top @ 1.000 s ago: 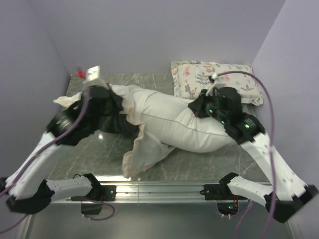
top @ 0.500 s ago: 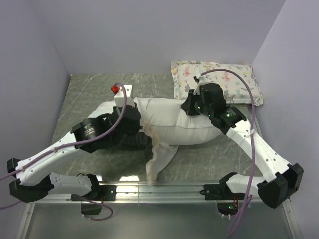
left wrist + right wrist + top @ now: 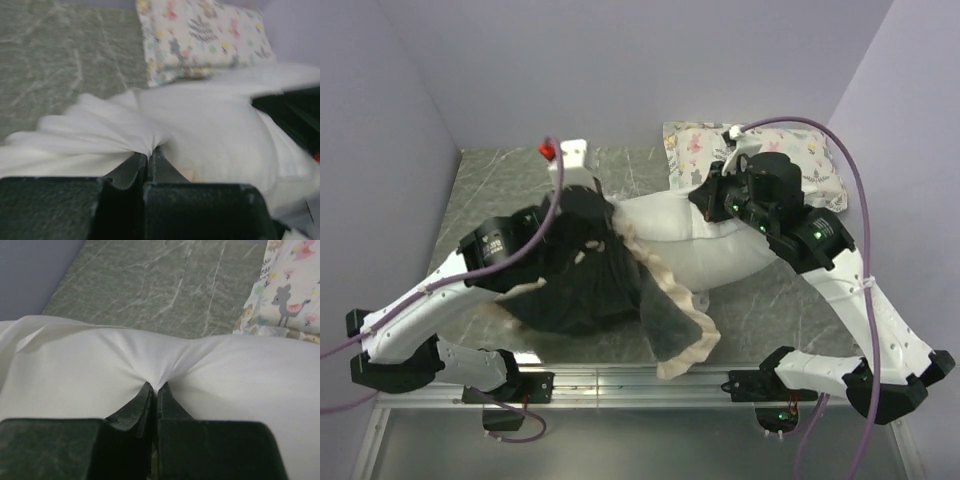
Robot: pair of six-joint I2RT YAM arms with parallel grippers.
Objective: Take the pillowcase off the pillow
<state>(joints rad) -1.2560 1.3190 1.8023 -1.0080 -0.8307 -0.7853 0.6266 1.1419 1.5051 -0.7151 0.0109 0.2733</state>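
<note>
The pillowcase, dark grey with cream ruffled edging, hangs in a heap from my left gripper and spreads toward the front edge. Its open end still covers the left end of the white pillow. In the left wrist view my left gripper is shut on gathered cream-white pillowcase fabric. My right gripper is shut on the pillow's back edge. In the right wrist view its tips pinch a tuck of the white pillow cloth.
A small animal-print pillow lies at the back right against the wall; it also shows in the left wrist view and the right wrist view. The marbled table shows at the back left. Walls close in on three sides.
The pillowcase now spreads dark face up, with its ruffled edge dropped toward the front. My left wrist has moved right. My right gripper keeps its hold.
</note>
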